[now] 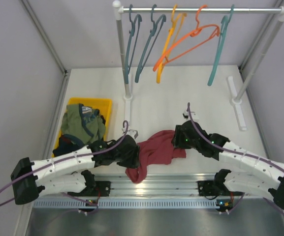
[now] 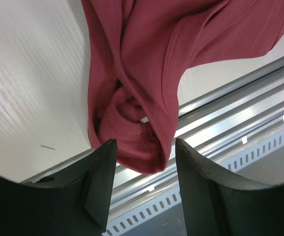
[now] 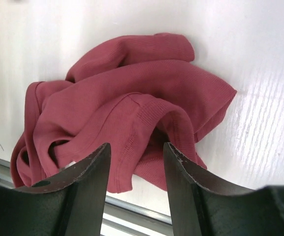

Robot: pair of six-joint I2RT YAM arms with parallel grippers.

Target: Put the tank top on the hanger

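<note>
Leftward, yellow bin (image 1: pixel 106 109) holds olive garment (image 1: pixel 80 124); tank top (image 1: pixel 156 150) on table (image 1: pixel 171 98); left fingers (image 2: pixel 100 182), right fingers (image 3: pixel 87 187) parted, unclenched.

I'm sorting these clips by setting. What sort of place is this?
Probably a lab test cell for robot laundry practice, not a home. A bare white table is closed in by plain grey panels, with a small clothes rail at the back and a yellow bin of clothes.
</note>
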